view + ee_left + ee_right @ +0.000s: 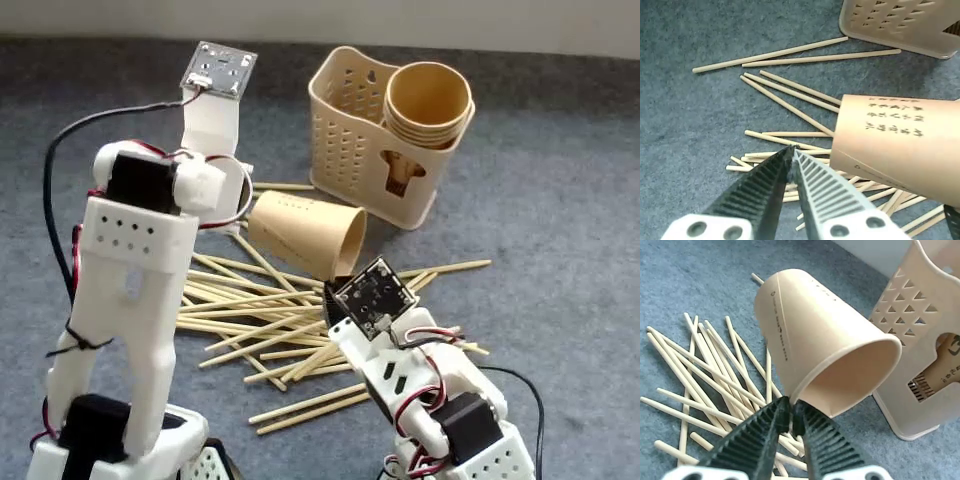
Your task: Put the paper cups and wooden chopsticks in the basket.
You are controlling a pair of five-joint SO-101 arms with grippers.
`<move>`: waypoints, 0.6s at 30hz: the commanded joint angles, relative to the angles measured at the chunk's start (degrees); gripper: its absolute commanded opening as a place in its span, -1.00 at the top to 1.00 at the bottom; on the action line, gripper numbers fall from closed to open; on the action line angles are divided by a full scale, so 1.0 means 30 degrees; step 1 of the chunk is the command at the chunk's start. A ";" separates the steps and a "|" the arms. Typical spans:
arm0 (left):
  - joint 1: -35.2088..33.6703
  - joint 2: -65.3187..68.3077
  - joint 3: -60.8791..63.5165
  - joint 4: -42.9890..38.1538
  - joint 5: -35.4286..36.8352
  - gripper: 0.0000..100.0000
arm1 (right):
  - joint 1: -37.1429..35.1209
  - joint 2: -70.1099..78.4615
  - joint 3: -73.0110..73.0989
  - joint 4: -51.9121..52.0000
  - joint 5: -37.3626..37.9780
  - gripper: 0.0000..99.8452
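Paper cup [810, 335] is held sideways at the right pincer [791, 402] tips, over chopsticks [715, 371] spread beneath; basket [920, 315] beyond holds stacked cups [428, 100]

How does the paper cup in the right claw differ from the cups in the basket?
The loose cup is held on its side by the right claw above the chopsticks, alone; the stacked cups stand nested inside the basket. The loose cup's mouth faces sideways, the stacked cups' upward. Both are tan paper.

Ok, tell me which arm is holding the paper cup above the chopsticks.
Right. The right claw sits at the paper cup's open rim, where it pinches the wall, with the basket just beyond. The left claw is near the cup's closed base, over chopsticks.
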 commanded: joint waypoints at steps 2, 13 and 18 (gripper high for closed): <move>0.1773 -0.2828 0.1128 -0.0879 0.0088 0.99 | -0.0278 -0.0308 -0.0747 0.0103 0.0000 0.99; 0.2388 -0.5612 1.1473 -0.9319 0.0088 0.99 | -0.0278 -0.0366 -0.0777 0.0132 -0.0879 0.99; 0.2388 -0.6168 1.4110 -1.1341 0.0147 0.99 | -0.0249 -0.0366 -0.0806 0.0132 -0.0938 0.99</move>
